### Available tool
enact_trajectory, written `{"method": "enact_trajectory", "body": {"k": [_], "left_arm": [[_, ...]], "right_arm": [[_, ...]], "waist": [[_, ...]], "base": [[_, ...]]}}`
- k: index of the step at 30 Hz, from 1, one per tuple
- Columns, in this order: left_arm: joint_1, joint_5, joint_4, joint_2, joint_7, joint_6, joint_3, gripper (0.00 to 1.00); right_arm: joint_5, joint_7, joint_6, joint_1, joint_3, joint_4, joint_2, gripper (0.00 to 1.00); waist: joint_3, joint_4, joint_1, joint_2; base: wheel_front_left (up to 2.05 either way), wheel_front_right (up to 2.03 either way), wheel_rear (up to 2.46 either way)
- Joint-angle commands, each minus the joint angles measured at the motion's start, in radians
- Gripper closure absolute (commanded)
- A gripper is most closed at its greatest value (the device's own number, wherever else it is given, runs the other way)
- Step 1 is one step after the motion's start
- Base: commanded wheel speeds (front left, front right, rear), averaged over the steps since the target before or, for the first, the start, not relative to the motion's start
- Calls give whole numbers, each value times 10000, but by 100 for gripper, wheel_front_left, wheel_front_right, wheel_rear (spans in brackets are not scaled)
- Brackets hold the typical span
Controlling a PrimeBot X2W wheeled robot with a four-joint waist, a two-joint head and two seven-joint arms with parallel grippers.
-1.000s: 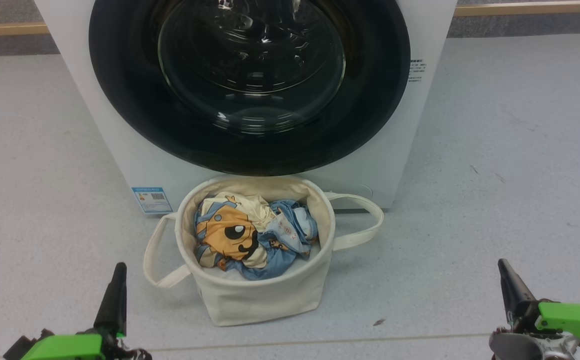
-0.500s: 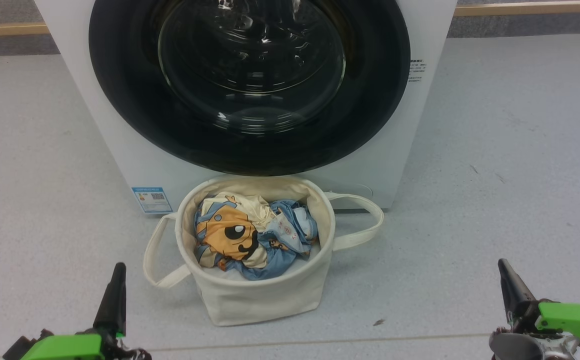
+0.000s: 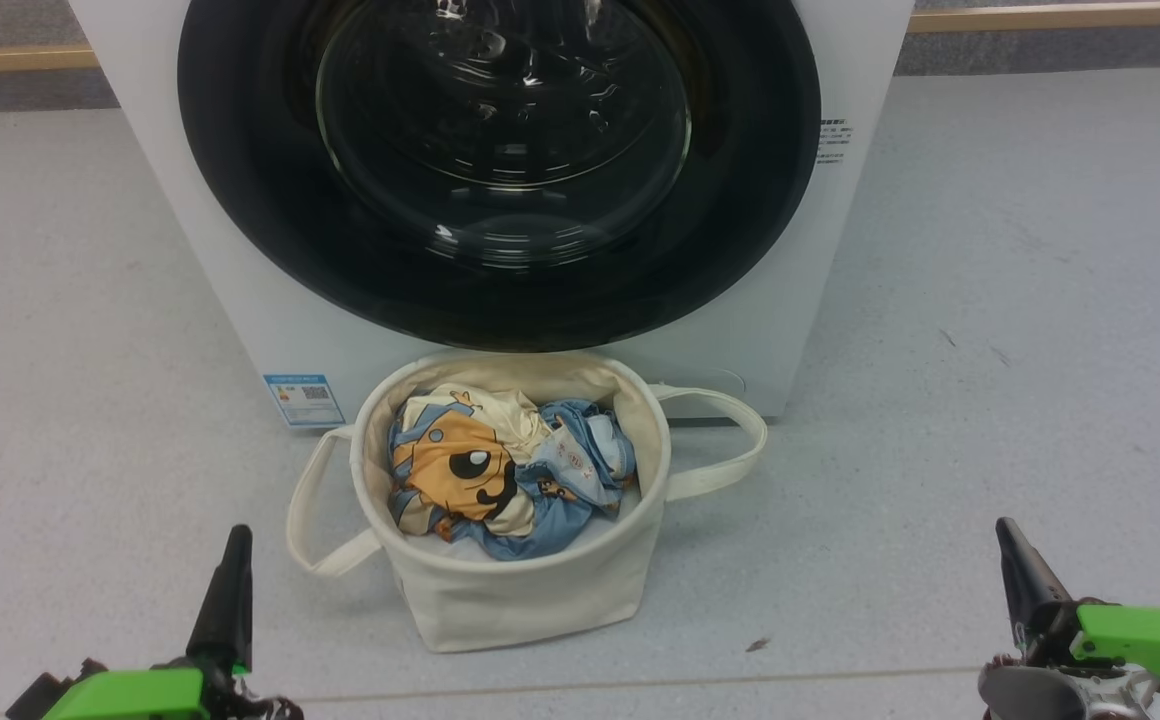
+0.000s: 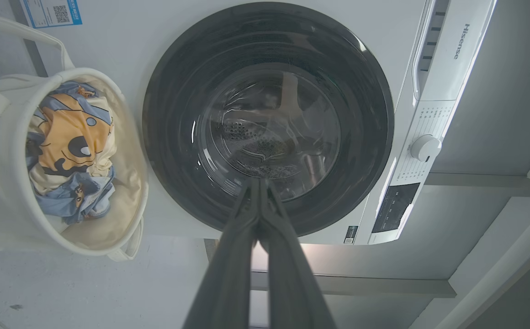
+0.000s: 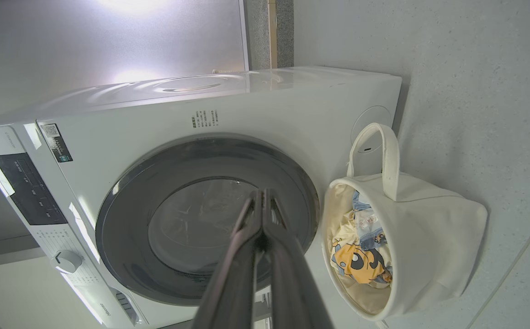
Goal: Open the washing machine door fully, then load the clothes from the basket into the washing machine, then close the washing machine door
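Nothing has shifted this past second; left tool (image 3: 236, 545) and right tool (image 3: 1006, 535) idle pinched closed at 7 and 5 o'clock; washing machine door (image 3: 500, 170) shut at 12; clothes (image 3: 500, 470) in basket (image 3: 510, 600) at 6; opening unstarted.

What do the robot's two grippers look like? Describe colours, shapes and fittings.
The left gripper and right gripper each have long, dark jaws tapering to a point, rising from a bright green block. Black fittings sit beside the left block; a grey rounded metal part beside the right.
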Motion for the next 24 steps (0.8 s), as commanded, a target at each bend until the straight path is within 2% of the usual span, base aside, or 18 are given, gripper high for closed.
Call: {"method": "enact_trajectory", "body": {"k": [1,24], "left_arm": [[-453,86,-260,66,54,-67,349,100],[-454,101,-260,54,68,-67,367,100]], "right_arm": [[-38,81,2,-486,187,-303,-84,100],[-40,82,2,-486,184,-303,-82,100]], "waist": [[0,0,0,0],[0,0,0,0]], "base": [[0,0,0],[0,0,0]]}}
